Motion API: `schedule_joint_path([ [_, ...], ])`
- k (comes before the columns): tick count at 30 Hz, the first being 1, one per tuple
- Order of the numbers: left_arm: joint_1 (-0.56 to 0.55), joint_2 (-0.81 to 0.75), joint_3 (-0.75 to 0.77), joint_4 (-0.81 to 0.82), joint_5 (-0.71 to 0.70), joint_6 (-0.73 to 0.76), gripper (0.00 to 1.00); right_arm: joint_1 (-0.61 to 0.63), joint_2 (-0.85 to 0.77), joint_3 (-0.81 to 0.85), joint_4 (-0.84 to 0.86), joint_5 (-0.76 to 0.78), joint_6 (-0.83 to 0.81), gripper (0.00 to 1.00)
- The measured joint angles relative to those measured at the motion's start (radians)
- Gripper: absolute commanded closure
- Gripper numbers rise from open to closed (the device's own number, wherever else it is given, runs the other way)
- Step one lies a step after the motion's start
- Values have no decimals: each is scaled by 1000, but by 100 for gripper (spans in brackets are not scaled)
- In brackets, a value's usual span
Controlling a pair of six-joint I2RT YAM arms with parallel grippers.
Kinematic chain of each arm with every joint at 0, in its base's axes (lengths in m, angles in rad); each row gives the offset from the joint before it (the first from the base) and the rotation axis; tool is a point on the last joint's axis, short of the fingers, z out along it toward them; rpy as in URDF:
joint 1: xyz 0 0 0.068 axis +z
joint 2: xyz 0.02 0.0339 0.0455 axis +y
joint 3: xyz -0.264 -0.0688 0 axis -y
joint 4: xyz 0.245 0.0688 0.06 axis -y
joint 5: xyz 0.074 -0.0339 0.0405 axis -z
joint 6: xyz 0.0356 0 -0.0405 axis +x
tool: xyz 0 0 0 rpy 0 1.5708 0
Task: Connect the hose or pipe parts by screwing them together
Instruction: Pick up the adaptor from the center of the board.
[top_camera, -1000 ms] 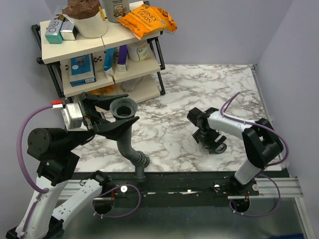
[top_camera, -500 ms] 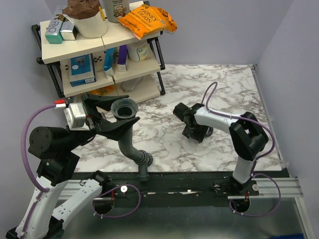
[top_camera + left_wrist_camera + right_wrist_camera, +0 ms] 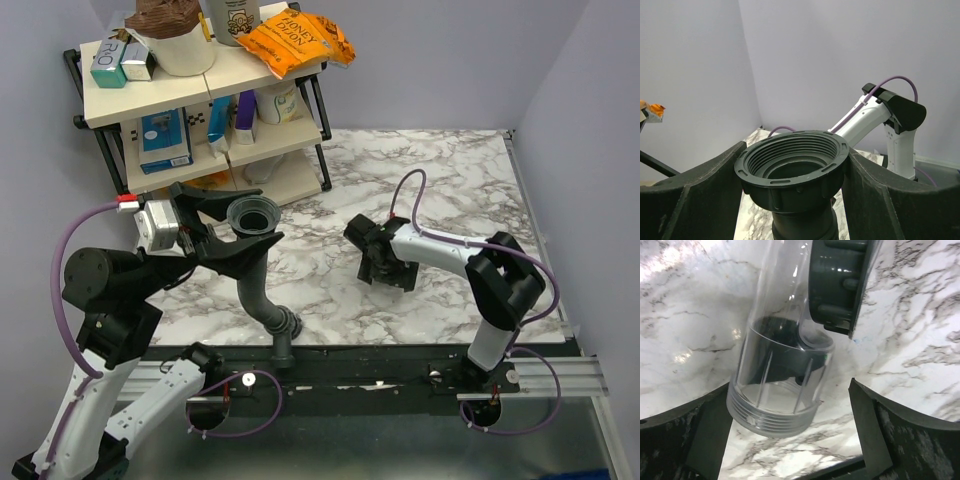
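Looking through the left wrist camera, I see threads inside the wide mouth of the dark grey branched rigid pipe fitting (image 3: 790,162), clamped in the left gripper (image 3: 792,185) above the marble table (image 3: 450,190). Only the right wrist camera shows a clear threaded plastic cup (image 3: 775,390) lying between the spread, released jaws of the right gripper (image 3: 790,410). Overhead, an orange snack bag (image 3: 297,40) reads "HONEY DIJON".

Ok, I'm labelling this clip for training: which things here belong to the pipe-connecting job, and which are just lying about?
Job:
- grey pipe fitting
- clear threaded tube
- dark ribbed collar by it

Lying about:
- shelf rack
- orange snack bag
- blue box
- white tub
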Motion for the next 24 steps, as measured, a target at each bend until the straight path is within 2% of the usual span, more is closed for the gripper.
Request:
schedule_joint_path([
  [11, 0, 6, 1, 0, 0, 0, 100, -126, 52, 124, -47, -14, 26, 6],
  [24, 0, 6, 28, -12, 0, 0, 100, -135, 141, 172, -50, -77, 76, 12],
])
